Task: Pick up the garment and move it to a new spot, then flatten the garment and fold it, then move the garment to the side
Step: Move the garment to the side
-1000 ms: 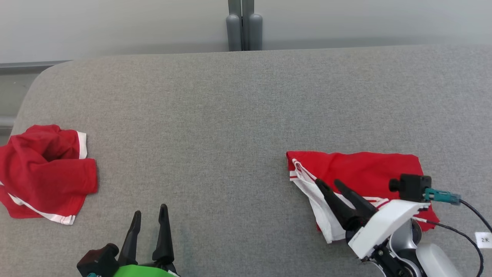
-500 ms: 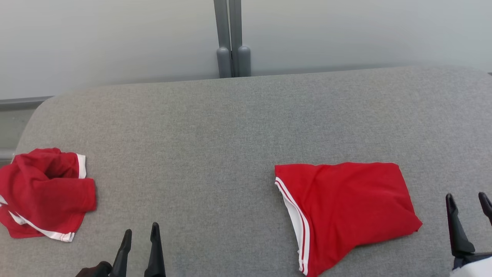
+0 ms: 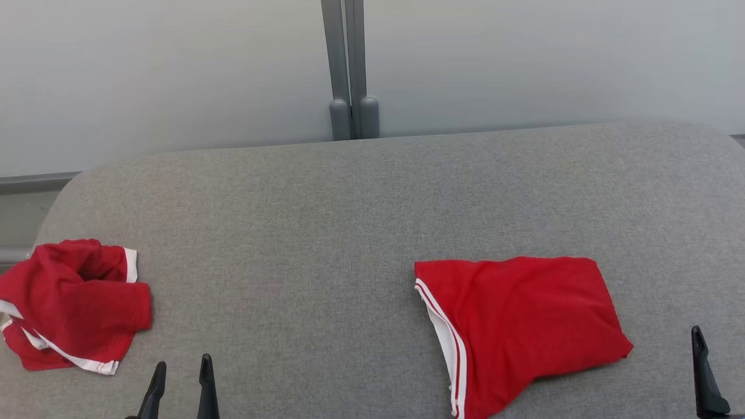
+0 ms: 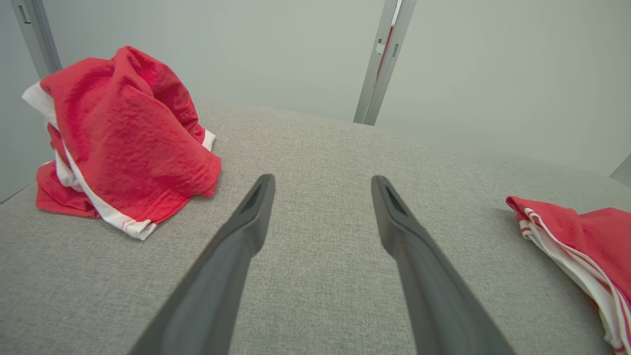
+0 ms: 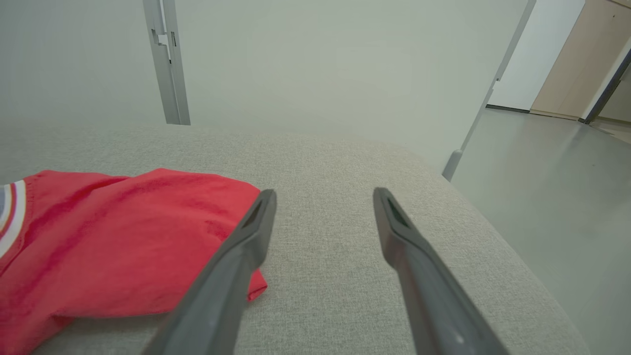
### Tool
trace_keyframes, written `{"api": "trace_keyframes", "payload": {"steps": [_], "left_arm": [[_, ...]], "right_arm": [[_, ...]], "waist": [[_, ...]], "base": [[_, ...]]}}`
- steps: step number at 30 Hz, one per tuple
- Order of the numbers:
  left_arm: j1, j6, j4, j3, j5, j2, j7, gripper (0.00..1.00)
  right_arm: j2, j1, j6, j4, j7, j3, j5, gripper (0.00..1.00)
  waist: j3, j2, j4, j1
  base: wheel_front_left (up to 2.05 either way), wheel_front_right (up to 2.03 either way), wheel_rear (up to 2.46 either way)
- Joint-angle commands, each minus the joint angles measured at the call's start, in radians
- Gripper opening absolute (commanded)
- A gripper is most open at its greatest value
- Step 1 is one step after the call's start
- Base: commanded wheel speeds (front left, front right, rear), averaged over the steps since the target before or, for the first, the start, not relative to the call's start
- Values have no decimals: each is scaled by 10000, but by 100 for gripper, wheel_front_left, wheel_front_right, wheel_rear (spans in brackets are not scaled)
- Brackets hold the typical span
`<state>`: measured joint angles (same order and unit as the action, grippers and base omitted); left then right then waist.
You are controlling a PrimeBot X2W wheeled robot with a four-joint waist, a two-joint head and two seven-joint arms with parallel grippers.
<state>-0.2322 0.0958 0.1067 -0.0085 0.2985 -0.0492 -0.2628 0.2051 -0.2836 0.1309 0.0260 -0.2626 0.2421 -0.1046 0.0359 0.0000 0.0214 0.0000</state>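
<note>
In right wrist view, garment [image 5: 123, 236] and floor [image 5: 542, 222]

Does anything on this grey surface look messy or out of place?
Yes: the crumpled red garment at the left edge of the grey surface sits bunched in a heap. The folded red garment on the right lies flat. Nothing looks spilled or damaged.
</note>
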Motion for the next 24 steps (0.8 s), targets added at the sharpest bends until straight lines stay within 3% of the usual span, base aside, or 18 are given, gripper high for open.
{"api": "trace_keyframes", "payload": {"steps": [1, 5, 10, 13, 16, 18, 21, 24], "left_arm": [[-120, 39, 5, 65, -19, -26, -24, 100], [-116, 94, 4, 109, 18, -26, -24, 100], [-65, 66, -71, 4, 72, -26, -24, 100], [122, 108, -10, -147, -3, -28, -24, 100], [291, 106, 33, -174, 69, -26, -24, 100], [475, 61, 56, -216, 325, -26, -24, 100], [793, -16, -5, -462, 489, -25, -24, 100], [1072, -87, -20, -712, 590, -28, -24, 100]], "right_arm": [[36, -99, -3, 26, -26, -24, 0, 100], [-49, -102, -2, 268, -27, -296, -37, 100], [19, 1086, -3, 1404, 38, -1211, -1224, 100], [492, 2164, 0, 2066, 1673, -2195, -2265, 100], [673, 3089, -2, 2568, 3658, -2537, -3218, 100], [944, 3663, -11, 2909, 4719, -2539, -3276, 100], [833, 4352, 0, 3464, 5890, -2557, -3242, 100], [890, 4836, -5, 3955, 6465, -2582, -2894, 100]], "waist": [[42, 0, 20, 0], [43, 0, 31, 0], [-233, 0, -122, 0], [-384, 0, -125, 0], [-594, 0, -73, 0], [-763, 0, 93, 0], [-1057, 0, 410, 0], [-1337, 0, 634, 0]], "base": [[0, 0, 0], [0, 0, 0], [0, 0, 0], [0, 0, 0], [0, 0, 0], [0, 0, 0], [0, 0, 0], [0, 0, 0]]}}
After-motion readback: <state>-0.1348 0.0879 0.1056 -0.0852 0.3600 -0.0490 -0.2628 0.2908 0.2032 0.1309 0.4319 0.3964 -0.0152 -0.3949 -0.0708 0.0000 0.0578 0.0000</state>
